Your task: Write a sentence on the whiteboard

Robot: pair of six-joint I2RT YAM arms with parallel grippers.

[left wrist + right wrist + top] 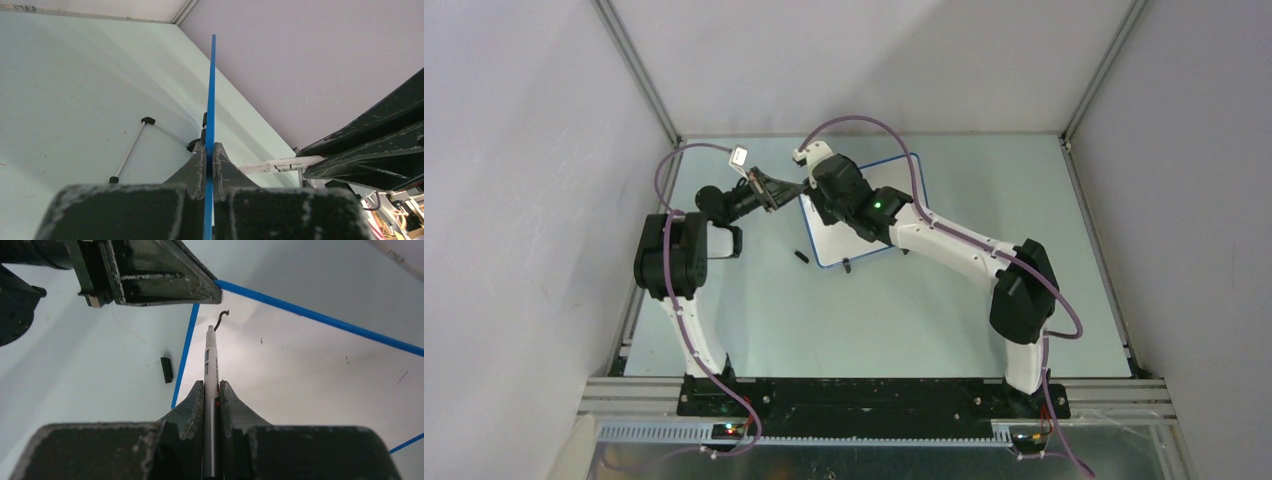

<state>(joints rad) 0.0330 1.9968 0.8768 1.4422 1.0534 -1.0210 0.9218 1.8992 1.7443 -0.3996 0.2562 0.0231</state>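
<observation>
A small black cap (800, 257) lay on the pale green table (754, 320); grey walls (514, 200) stood on three sides.

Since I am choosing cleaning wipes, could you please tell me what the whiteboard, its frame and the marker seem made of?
Whiteboard: smooth white panel with a soft sheen, probably coated or melamine board. Frame: thin, evenly blue strip, likely plastic, though painted metal is possible. Marker: white barrel with dark print, apparently plastic.
</observation>
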